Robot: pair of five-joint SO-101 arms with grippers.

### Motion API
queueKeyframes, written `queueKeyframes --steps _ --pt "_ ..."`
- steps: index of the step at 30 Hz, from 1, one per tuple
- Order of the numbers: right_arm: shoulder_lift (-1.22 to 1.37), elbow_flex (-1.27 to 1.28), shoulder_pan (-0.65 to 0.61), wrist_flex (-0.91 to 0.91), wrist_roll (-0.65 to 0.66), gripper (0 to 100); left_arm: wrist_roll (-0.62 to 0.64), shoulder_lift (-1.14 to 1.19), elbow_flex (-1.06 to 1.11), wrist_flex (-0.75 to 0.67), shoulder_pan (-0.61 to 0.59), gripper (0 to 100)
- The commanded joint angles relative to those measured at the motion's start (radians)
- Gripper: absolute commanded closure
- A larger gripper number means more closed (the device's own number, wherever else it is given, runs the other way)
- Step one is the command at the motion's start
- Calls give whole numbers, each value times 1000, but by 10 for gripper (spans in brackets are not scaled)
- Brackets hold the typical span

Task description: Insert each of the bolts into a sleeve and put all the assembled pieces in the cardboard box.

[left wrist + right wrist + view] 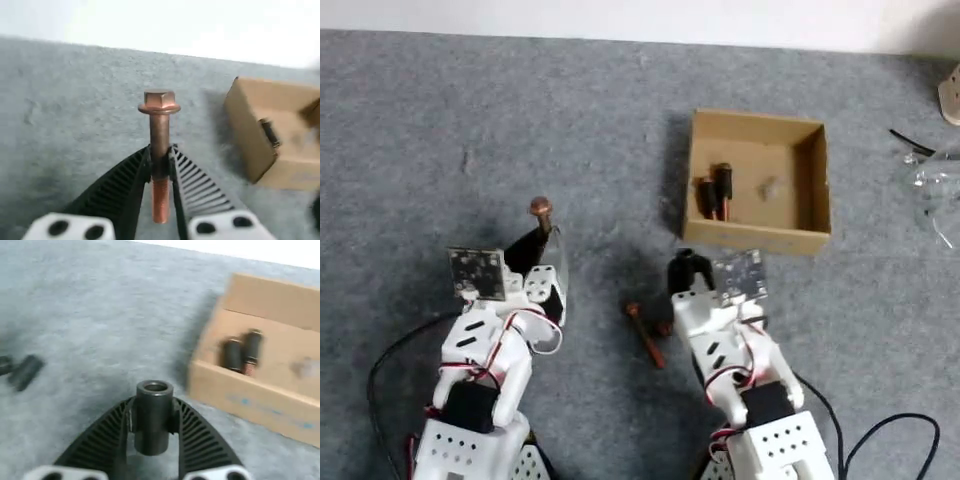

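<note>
We have the two halves of one assembly in hand but well apart. The left gripper [160, 152] pinches a copper flanged hex bolt [159, 117] by its shank, with the head pointing away from the wrist and the threaded tip back between the fingers. In the high view it sits left of centre. The right gripper [152, 405] is clamped round a black sleeve [152, 412] with its open bore facing outward, just below the cardboard box [757, 240] in the high view.

To mate them well, we judge that the threaded tip must meet the bore on one axis. Since the tip lies behind the fingers, we would tilt the bolt first, then bring the parts together slowly so that nothing cocks or slips.

Two assembled pieces [713, 190] already lie inside the box. A loose bolt [647, 335] lies on the table at lower centre between the arms, and a second sleeve [25, 372] lies on its side nearby.

The surface is grey carpet [470, 110], which is soft enough to stop parts rolling. A white wall [620, 15] runs along the top edge. A clear plastic piece [932, 175] sits at upper right, and a black cable [900, 425] trails at lower right.
</note>
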Motion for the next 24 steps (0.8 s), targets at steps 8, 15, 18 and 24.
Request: queueKeyframes --steps 8,15,18,24 --pt "-16 125 -223 -53 479 993 132 -30 -4 -358 25 993" --pt "-16 124 -232 -194 436 993 129 -31 -13 -367 185 993" --pt "-16 124 -232 -203 436 993 130 -31 -36 -362 199 993" --pt "-16 124 -231 -246 434 993 138 -31 -38 -361 206 993"
